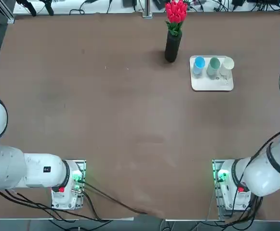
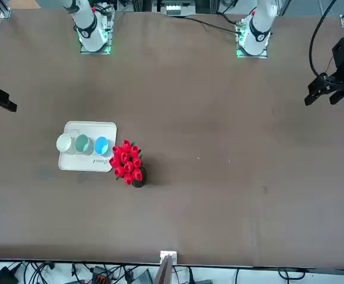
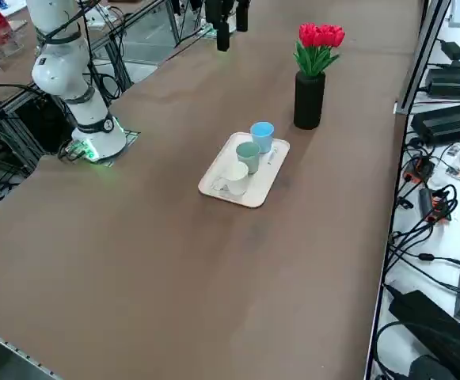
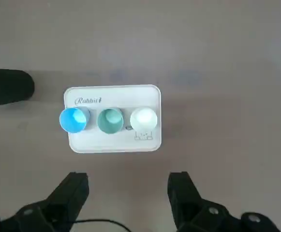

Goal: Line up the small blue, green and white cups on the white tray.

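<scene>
gripper (image 4: 128, 186) open above white tray (image 4: 112, 143); blue (image 4: 73, 120), green (image 4: 110, 120), white cups (image 4: 143, 119) aligned.

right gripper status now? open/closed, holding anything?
Right gripper: open, holding nothing, high above the white tray, where the blue cup, green cup and white cup stand in a row.
</scene>
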Tool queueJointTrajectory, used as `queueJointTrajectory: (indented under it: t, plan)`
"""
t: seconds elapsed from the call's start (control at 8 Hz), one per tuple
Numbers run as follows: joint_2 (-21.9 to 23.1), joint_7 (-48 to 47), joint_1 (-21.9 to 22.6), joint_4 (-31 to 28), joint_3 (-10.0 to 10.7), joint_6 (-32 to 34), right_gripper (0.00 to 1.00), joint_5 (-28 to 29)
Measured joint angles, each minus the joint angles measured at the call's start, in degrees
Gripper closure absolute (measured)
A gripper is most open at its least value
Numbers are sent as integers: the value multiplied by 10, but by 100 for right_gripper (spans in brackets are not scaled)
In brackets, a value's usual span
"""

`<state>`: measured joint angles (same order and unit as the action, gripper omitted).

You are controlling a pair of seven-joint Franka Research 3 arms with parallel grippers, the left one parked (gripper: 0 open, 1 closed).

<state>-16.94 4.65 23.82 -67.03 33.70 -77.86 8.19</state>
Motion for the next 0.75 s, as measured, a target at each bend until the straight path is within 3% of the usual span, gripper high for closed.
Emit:
queueJointTrajectory:
  t: [0.12, 0.25, 0.5, 0.62, 0.75]
  plan:
    - [4, 4, -3, -4, -12, -12, 0, -5]
    - [23, 6, -25, -24, -50, -31, 0, -25]
    - [90, 5, -126, -112, -205, -73, 0, -87]
    - [123, 4, -167, -163, -264, -105, 0, -96]
    - [155, -2, -182, -221, -289, -150, 0, -98]
